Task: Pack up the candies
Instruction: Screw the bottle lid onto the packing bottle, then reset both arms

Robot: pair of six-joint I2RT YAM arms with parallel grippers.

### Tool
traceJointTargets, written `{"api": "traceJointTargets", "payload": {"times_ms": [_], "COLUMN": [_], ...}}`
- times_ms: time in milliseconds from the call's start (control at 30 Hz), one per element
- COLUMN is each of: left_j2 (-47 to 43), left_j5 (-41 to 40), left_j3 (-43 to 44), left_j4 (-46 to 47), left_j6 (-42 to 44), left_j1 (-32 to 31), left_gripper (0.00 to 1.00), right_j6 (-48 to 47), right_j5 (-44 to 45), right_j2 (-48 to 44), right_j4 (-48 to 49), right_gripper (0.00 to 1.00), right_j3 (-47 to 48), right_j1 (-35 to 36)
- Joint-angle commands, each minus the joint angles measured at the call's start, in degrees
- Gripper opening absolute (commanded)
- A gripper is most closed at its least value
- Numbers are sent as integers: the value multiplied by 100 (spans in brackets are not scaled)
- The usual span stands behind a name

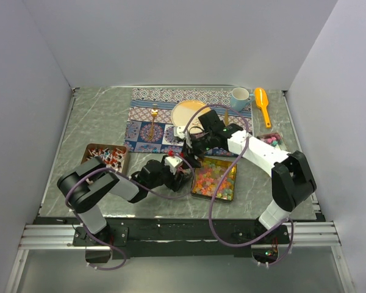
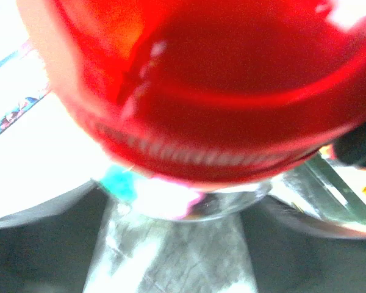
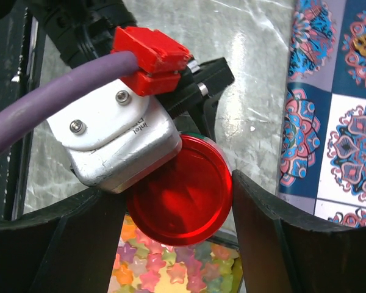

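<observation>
Red round translucent plastic lid: we log it held squarely between the right gripper's partly closed fingers, pastel star-shaped candies underneath; left gripper's hold we cannot tell.

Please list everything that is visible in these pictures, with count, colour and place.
candies: many, pink, orange, yellow, green; in the tin tray.
tin tray: one, metallic; front centre.
red lid: one, red; over the tray's edge.
placemat: one, blue patterned; far centre.
plate: one, cream; on the placemat.
gold utensils: two, gold; on the placemat.
cup: one, pale blue; placemat's far right corner.
scoop: one, orange; far right.
brown box: one, brown; left.
small tub: one, pink contents; right.
left gripper: one, black; by the lid, grip unclear.
right gripper: one, black; holding the lid.
</observation>
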Motion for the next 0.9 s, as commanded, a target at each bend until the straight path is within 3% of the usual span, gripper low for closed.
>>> {"api": "traceJointTargets", "payload": {"times_ms": [0,200,233,433,567,700,733,833,867], "left_j2": [-590,-2234,-2350,-3484,-4151,-4557,-4610,-4698,-4681], "left_j5": [-155,637,768,1120,744,103,-64,-601,-898], "left_j3": [-52,-693,-676,-483,-53,448,640,1116,1230], "left_j4": [-1247,-1468,-1582,-2399,-3260,-4095,-4166,-4368,-4386], "left_j6": [20,-148,-166,-149,88,326,535,687,626], "left_j1": [-22,-127,-127,-136,-127,-31,91,521,671], "left_gripper": [97,97,97,97,97,97,97,97,97], "right_j6": [816,684,711,878,920,3097,4163,5330,5369], "right_j5": [440,282,238,-131,-26,1613,2810,4904,5166], "right_j2": [-97,-53,-87,-368,-790,-1238,-1265,-1327,-1397], "right_j4": [58,198,242,199,-161,768,1005,1007,1033], "right_gripper": [64,83,100,100,100,100,100,100,100], "right_j3": [-62,150,211,536,738,581,554,502,467], "right_j1": [92,83,91,83,-22,-601,-725,-1068,-1103]}}
